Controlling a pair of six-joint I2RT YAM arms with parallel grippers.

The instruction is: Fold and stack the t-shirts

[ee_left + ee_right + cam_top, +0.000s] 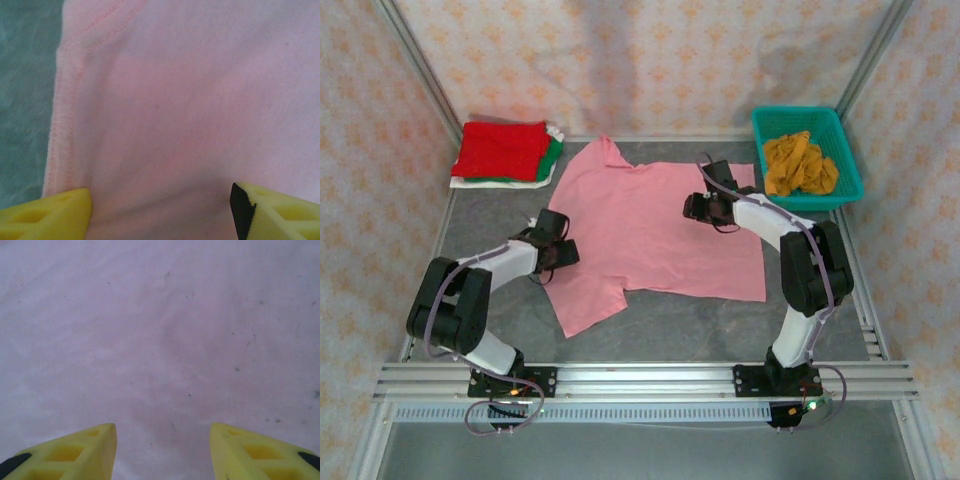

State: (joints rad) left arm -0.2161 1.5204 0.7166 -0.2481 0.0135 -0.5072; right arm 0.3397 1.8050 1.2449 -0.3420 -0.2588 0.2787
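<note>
Centre: spread shirt (660, 235)
Far left: stack of folded shirts (502, 150)
Far right: basket (798, 111), 1 loose shirt (800, 165) inside

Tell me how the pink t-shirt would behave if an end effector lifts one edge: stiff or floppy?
Probably floppy: the pink t-shirt lies flat on the table with soft wrinkles, so a lifted edge would likely droop and drag the rest. It looks thin, so likely light. Pushed, such cloth would probably bunch up rather than slide whole.
</note>
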